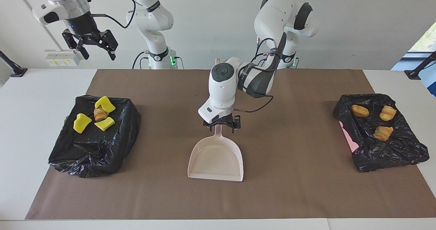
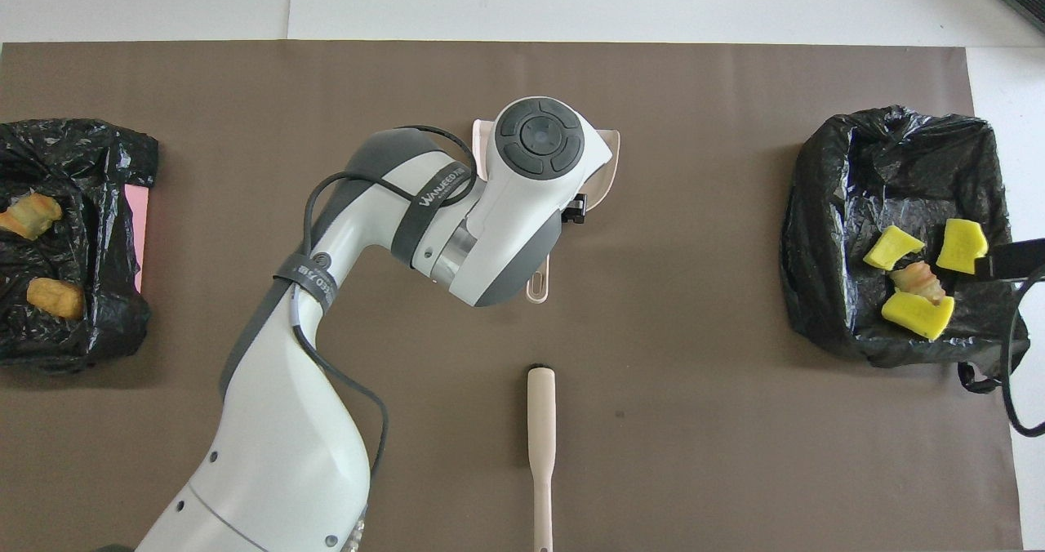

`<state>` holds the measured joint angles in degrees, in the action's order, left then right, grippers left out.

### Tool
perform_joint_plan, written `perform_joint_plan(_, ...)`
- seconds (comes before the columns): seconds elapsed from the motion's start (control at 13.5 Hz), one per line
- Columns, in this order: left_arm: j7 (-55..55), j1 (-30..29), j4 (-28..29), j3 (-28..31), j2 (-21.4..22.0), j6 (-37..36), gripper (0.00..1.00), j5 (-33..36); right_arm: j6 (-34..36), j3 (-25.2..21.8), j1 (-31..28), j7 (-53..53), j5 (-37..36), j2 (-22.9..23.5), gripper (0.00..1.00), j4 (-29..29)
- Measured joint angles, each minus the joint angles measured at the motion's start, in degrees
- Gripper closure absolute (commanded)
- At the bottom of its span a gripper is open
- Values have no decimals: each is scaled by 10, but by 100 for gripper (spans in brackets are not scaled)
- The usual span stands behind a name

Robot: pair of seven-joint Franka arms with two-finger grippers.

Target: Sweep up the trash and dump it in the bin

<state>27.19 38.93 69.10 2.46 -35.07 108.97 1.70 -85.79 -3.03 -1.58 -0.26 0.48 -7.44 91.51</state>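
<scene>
Left fingers (image 1: 221, 124): spread wide over the dustpan's handle, gripping nothing; the handle lies below them, clear of the fingers.
Dustpan (image 1: 216, 157): pale pink, flat on the brown mat in the middle of the table, directly under the left fingers, its scoop farther from the robots than its handle.
Right fingers (image 1: 91, 48): raised high, spread apart and empty, over the right arm's end of the table; this arm waits.
Trash, yellow (image 1: 104, 103): three spongy chunks with one bready piece (image 1: 99, 114) among them, lying on the black bag (image 1: 92, 145) below the right fingers.
Trash, orange-brown (image 1: 360, 111): three bready pieces on the second black bag (image 1: 385, 148), at the left arm's end of the table, well apart from the left fingers.
Brush (image 2: 540, 446): beige handle lying on the mat, nearer to the robots than the dustpan, just past the left fingers, touched by neither arm.
Mat (image 1: 293, 189): brown sheet covering most of the white table (image 1: 30, 97).
</scene>
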Motion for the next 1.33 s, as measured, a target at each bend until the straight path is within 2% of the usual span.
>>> perform_joint_plan(0.3,-92,-69,75,13,141,-29,0,0,0,0,0,0,-1,1,0,1)
perform_joint_plan(0.59,-208,-140,134,14,258,-112,0,0,0,-28,37,0,-1,3,0,1)
perform_joint_plan(0.81,-270,-196,151,15,316,-163,0,-1,0,-63,72,0,-1,3,0,1)
perform_joint_plan(1.03,-323,-240,176,15,363,-196,0,-5,0,-65,74,0,-1,3,0,0)
perform_joint_plan(1.33,-342,-259,189,15,385,-218,0,-6,0,-65,80,0,-1,3,0,0)
